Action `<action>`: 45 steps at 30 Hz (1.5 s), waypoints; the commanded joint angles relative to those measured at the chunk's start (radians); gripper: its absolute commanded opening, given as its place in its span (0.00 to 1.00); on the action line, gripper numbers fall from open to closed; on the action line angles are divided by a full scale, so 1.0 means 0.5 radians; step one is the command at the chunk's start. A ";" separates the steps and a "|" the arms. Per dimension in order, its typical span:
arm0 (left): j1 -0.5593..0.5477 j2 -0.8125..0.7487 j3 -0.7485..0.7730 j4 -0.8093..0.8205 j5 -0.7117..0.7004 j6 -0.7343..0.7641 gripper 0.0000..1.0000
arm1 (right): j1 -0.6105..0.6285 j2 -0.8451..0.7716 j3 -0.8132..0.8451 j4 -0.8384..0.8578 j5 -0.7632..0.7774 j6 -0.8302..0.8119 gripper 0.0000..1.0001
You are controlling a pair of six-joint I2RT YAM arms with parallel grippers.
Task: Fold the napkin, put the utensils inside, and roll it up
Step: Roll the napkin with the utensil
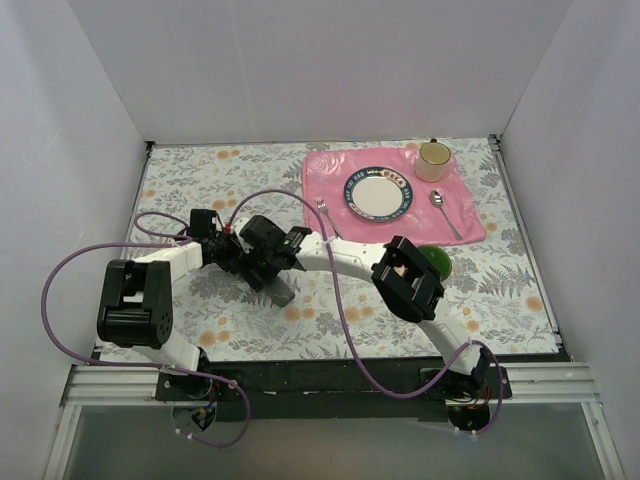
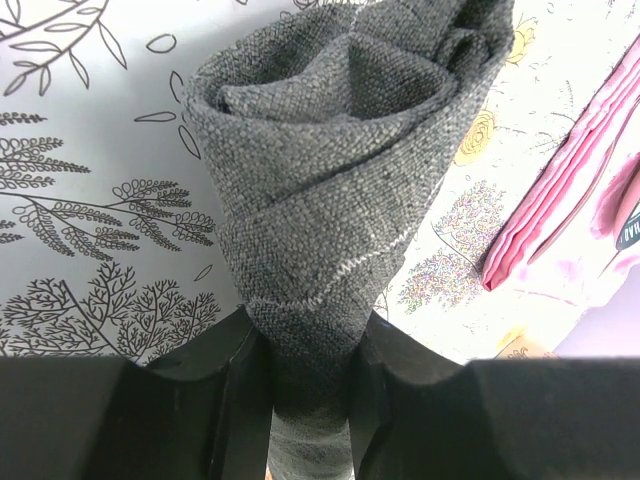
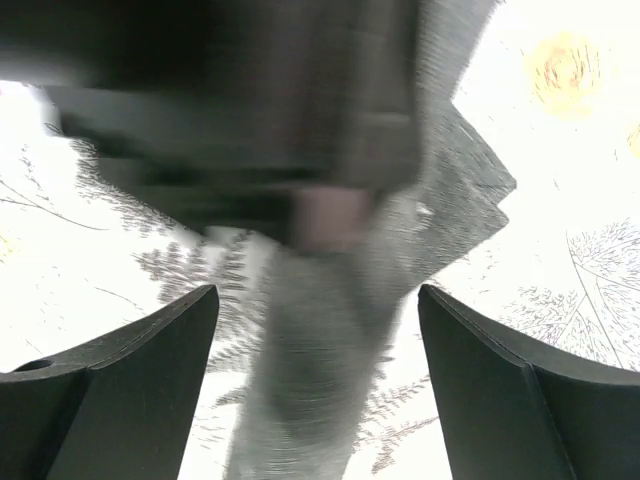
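The dark grey napkin (image 2: pixel 330 170) is rolled into a thick tube. My left gripper (image 2: pixel 310 340) is shut on its near end, and the roll stands out ahead of the fingers over the floral table. In the top view the roll (image 1: pixel 283 293) pokes out below the two grippers, which meet at the table's middle left. My right gripper (image 3: pixel 318 300) is open, with the blurred grey roll (image 3: pixel 330 340) lying between its jaws but apart from them. A fork (image 1: pixel 326 218) and a spoon (image 1: pixel 444 212) lie on the pink mat (image 1: pixel 470 215).
On the pink mat at the back right are a plate (image 1: pixel 378 192) and a cream cup (image 1: pixel 433 160). A green round object (image 1: pixel 436 262) sits by the right arm's elbow. The mat's edge (image 2: pixel 560 210) shows right of the roll. White walls enclose the table.
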 commanded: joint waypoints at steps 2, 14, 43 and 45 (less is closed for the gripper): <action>-0.019 0.006 -0.049 -0.152 -0.050 0.047 0.27 | 0.134 0.085 0.202 -0.137 0.611 -0.190 0.89; -0.019 -0.006 -0.046 -0.158 -0.019 0.041 0.27 | 0.138 0.162 0.218 -0.110 0.683 -0.214 0.59; -0.062 0.071 0.019 -0.145 -0.071 0.069 0.56 | -0.482 0.119 -0.365 1.099 -1.732 0.770 0.27; -0.074 0.092 0.028 -0.142 -0.083 0.063 0.56 | -0.482 0.125 -0.368 1.130 -1.766 0.789 0.27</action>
